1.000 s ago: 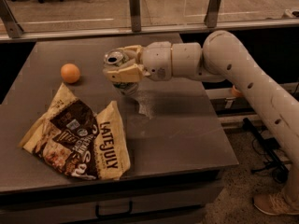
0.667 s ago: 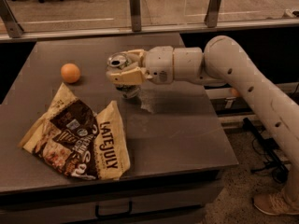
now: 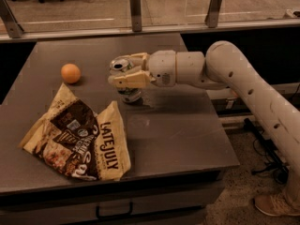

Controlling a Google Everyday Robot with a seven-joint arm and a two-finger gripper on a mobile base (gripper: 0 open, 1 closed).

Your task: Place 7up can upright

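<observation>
Camera view: claw [image 3: 117,72] releases upright 7up can [image 3: 130,95] on grey table [image 3: 187,123] beside glass partition [image 3: 173,3].

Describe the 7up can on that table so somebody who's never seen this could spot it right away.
On the grey table, follow the white arm to its end effector near the table's middle. Being released there, roughly upright, is the 7up can: the only silvery cylinder, unlike the round orange ball to its left in view and the flat crumpled chip bag nearer the camera.

Arm stretched level; claw [image 3: 115,72] over table [image 3: 187,125] centre, releasing 7up can [image 3: 130,95].
</observation>
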